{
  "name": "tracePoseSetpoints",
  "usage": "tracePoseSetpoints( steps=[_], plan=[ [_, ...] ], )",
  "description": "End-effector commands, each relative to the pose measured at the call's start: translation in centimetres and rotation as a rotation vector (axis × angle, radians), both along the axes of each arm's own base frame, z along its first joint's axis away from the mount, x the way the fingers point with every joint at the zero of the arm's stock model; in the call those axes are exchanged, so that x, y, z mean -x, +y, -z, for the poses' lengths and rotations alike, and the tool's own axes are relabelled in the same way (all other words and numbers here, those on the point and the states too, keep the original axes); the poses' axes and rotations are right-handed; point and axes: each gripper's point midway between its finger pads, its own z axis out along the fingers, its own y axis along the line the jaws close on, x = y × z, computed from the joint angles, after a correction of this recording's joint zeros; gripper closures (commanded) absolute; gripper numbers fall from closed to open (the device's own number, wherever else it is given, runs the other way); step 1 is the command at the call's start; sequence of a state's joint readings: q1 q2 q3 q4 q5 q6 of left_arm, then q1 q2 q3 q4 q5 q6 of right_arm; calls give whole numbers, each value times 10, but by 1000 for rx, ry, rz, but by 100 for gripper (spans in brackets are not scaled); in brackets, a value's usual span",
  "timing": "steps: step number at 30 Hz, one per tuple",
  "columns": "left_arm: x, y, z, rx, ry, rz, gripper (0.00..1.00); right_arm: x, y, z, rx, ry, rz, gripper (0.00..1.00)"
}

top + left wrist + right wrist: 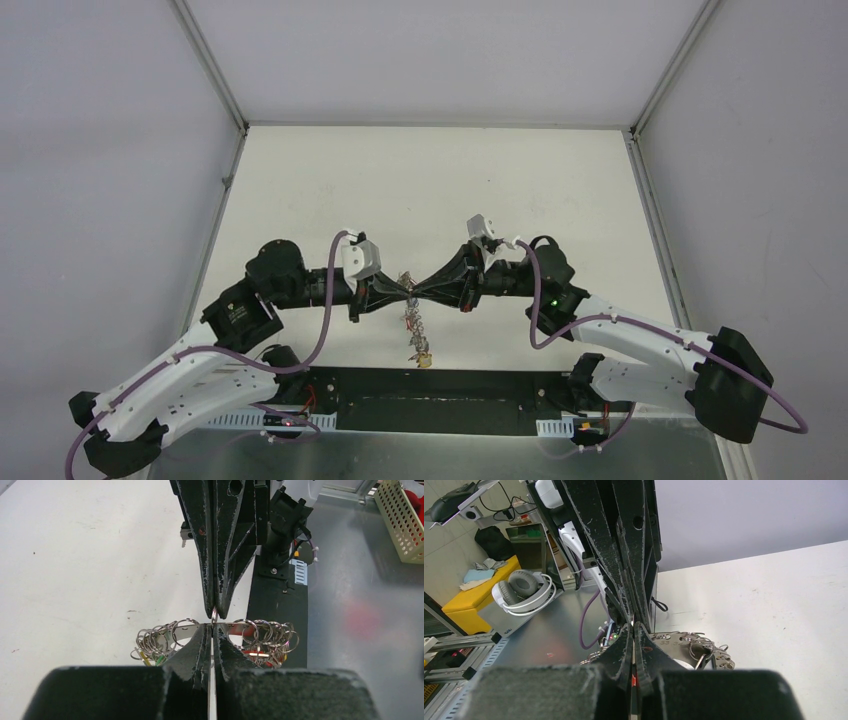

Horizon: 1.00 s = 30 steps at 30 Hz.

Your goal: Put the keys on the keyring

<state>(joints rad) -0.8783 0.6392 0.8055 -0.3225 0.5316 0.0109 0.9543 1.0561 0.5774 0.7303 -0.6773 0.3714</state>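
My two grippers meet tip to tip above the near middle of the white table (440, 190). My left gripper (404, 290) is shut on the band of the keyring (414, 327), which hangs under the tips. In the left wrist view the left gripper (213, 629) pinches the silver keyring (167, 636), with small split rings fanned out on both sides. My right gripper (215, 613) is shut on a small split ring (214, 615) right at the band. In the right wrist view a red sliver (632, 681) shows between the right gripper (633, 628) fingers. The black-headed key is hidden.
A black base plate (430, 400) lies just below the hanging keys at the table's near edge. Grey enclosure walls (110, 150) stand left, right and behind. A perforated basket (400, 525) and headphones (524, 590) lie off the table.
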Motion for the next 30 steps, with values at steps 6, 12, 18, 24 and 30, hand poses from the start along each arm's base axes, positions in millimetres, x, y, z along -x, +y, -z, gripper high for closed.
tracePoseSetpoints(
  steps=[6, 12, 18, 24, 30],
  plan=[
    [4, 4, -22, 70, -63, 1, 100, 3, -11, -37, -119, -77, 32, 100],
    [2, 12, -17, 16, -100, -23, 100, 7, -22, -39, -129, -85, 42, 100],
    [0, 16, -9, -25, -116, -39, 100, -8, -31, -37, -126, -88, 98, 100],
    [-2, 14, -6, -35, -103, -41, 100, -26, -31, -46, -147, 121, 173, 6],
    [-5, 15, -4, -39, -104, -58, 100, -37, -35, -33, -113, 173, 231, 0]
  ],
)
